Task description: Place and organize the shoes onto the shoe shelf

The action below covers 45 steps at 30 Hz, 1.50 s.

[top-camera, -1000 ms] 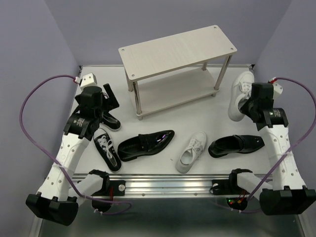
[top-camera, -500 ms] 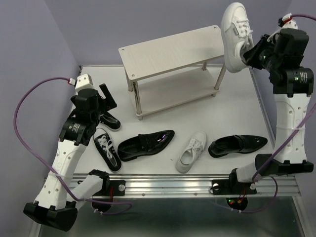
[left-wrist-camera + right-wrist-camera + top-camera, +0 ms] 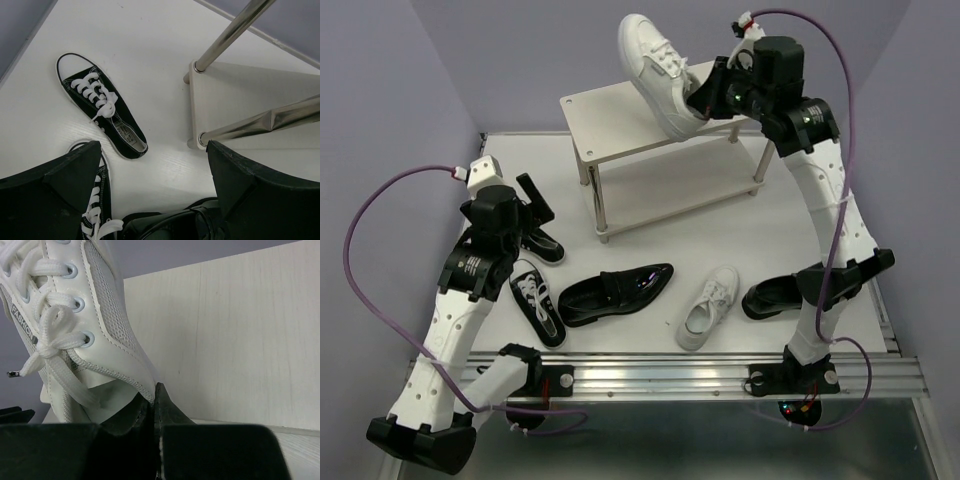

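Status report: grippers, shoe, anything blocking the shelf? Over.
Right gripper shut on white sneaker, held tilted above shelf top. Left gripper open, empty, over canvas sneaker. Shelf top bare, nothing in the way.

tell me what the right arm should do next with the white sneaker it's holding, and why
Probably lower the white sneaker sole-down onto the top board of the shoe shelf, then open. The right gripper pinches it by the rim of its opening and holds it tilted in the air above that board.

I worked in a robotics lab cell: a white table (image 3: 660, 250) boxed by plain lavender walls (image 3: 380, 90), an aluminium rail (image 3: 670, 372) along its near edge, purple cables (image 3: 400, 178) looping beside it.
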Tool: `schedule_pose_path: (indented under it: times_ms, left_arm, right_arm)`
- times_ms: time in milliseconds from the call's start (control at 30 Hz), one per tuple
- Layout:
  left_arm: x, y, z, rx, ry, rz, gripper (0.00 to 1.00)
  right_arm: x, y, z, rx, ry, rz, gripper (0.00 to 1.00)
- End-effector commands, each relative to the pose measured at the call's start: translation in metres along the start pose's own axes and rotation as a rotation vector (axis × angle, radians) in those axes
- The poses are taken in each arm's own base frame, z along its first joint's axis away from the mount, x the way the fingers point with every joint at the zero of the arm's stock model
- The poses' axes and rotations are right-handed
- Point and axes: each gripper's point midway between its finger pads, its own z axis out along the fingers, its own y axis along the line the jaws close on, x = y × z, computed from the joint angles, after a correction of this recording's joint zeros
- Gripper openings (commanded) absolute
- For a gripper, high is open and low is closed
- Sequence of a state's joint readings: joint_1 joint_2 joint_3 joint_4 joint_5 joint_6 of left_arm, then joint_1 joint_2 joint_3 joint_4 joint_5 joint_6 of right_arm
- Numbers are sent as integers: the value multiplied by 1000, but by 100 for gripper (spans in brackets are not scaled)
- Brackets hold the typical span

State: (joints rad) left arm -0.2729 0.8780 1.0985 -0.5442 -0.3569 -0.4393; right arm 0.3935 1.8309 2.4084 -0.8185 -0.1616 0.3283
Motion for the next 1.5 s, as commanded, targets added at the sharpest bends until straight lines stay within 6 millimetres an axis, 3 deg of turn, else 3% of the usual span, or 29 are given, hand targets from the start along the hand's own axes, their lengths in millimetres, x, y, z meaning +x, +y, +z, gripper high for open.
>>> schedule_pose_path:
  times_ms: [0,67,167,367,833,1167,1467]
  left_arm:
    - [3,8,-2,-26,-13,-28,99]
    - [3,8,-1,-28,-9,-29,99]
    - [2,8,-1,-32,-9,-29,99]
    - [4,9,-1,-39,-2,-30,99]
    - [8,8,-3,-27,10,-44,99]
    - [13,11,-6,-22,14,-48,99]
    - [15,14,-7,-27,16,-43,99]
  right_arm:
    - [-69,16,-15,51,-290,3,1]
    - [-59,24,-5,70,-282,-5,1]
    - [-53,20,4,132,-285,-15,1]
    - [-49,16,6,205,-301,-10,1]
    - [-74,-22,-35,453,-373,-104,1]
    - [-78,-37,-45,466,-342,-174,1]
    - [-78,-69,-49,520,-311,-182,1]
